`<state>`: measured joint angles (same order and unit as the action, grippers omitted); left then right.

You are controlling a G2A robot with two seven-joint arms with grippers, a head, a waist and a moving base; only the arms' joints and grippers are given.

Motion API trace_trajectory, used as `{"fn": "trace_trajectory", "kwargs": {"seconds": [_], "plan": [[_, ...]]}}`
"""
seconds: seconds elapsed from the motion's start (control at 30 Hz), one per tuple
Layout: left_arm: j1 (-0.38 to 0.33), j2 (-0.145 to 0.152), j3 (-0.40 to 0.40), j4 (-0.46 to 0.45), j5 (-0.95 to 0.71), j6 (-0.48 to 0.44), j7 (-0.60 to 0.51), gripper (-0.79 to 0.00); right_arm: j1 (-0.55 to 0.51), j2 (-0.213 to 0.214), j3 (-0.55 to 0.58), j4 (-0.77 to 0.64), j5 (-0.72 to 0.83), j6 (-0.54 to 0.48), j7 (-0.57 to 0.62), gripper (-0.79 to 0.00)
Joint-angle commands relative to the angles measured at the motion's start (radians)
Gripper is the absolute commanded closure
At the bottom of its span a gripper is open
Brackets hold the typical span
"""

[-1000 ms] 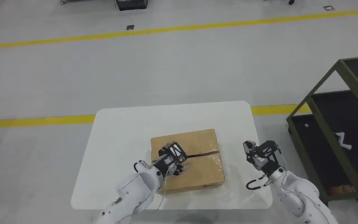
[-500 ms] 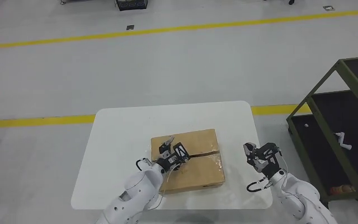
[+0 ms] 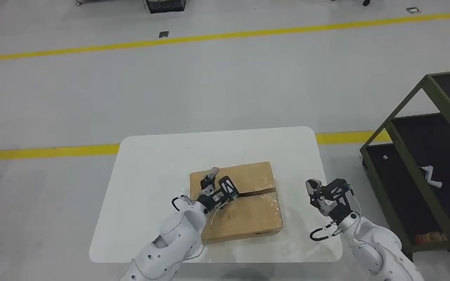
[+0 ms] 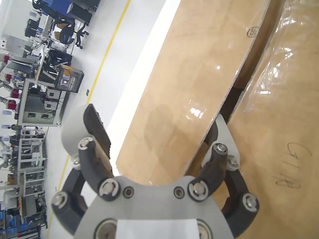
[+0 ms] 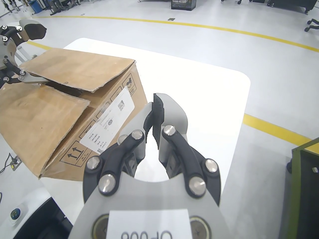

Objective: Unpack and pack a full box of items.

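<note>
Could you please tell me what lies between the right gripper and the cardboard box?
Only bare white table: in the top view, the stretch from the right gripper to the cardboard box holds no object.

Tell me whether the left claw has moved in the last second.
Yes. In the top view the left claw has shifted across the box toward its far edge, away from the robot.

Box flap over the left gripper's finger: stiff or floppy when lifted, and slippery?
Probably fairly stiff: with one finger of the left gripper under its edge, the flap sits raised and nearly flat. Its ragged free edge may crease locally. Likely slippery on top: glossy clear tape covers it, so a pinch seems safer than a push.
</note>
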<state>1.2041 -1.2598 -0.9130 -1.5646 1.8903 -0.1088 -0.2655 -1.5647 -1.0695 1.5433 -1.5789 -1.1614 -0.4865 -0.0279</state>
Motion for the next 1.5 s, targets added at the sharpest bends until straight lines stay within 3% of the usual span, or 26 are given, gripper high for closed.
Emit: {"fn": "trace_trajectory", "kwargs": {"seconds": [0.0, 0.1, 0.53, 0.93, 0.97, 1.0, 1.03, 1.3, 1.47], "plan": [[0.001, -0.001, -0.003, 0.003, 0.001, -0.002, 0.002, -0.163, 0.002, 0.000, 0.000, 0.002, 0.002, 0.001, 0.000, 0.000], [0.002, -0.003, -0.008, 0.004, -0.012, -0.017, 0.002, 0.000, 0.003, -0.001, -0.003, 0.003, 0.002, 0.002, 0.003, 0.000], [0.018, -0.002, -0.026, -0.022, -0.020, -0.101, 0.061, 0.000, 0.006, -0.003, -0.011, -0.005, 0.005, 0.008, 0.010, 0.000], [0.086, 0.015, -0.082, -0.138, -0.015, -0.170, 0.101, 0.000, -0.021, 0.000, 0.029, -0.051, 0.024, 0.002, 0.010, 0.000], [0.088, 0.015, -0.086, -0.143, -0.019, -0.167, 0.099, -0.022, -0.022, 0.001, 0.030, -0.053, 0.025, 0.001, 0.010, 0.000], [0.088, 0.014, -0.089, -0.145, -0.017, -0.146, 0.096, -0.351, -0.023, 0.001, 0.031, -0.054, 0.025, 0.000, 0.011, 0.000], [0.088, 0.012, -0.088, -0.144, -0.023, -0.131, 0.088, -0.785, -0.023, 0.001, 0.031, -0.055, 0.025, -0.001, 0.012, 0.000], [-0.014, -0.016, -0.039, -0.096, -0.029, -0.064, 0.084, -0.785, -0.020, 0.000, 0.032, -0.054, 0.025, -0.003, 0.014, 0.000], [-0.090, -0.042, -0.001, -0.027, -0.032, 0.029, 0.115, -0.785, -0.023, 0.001, 0.040, -0.049, 0.026, -0.002, 0.013, 0.000]]}}
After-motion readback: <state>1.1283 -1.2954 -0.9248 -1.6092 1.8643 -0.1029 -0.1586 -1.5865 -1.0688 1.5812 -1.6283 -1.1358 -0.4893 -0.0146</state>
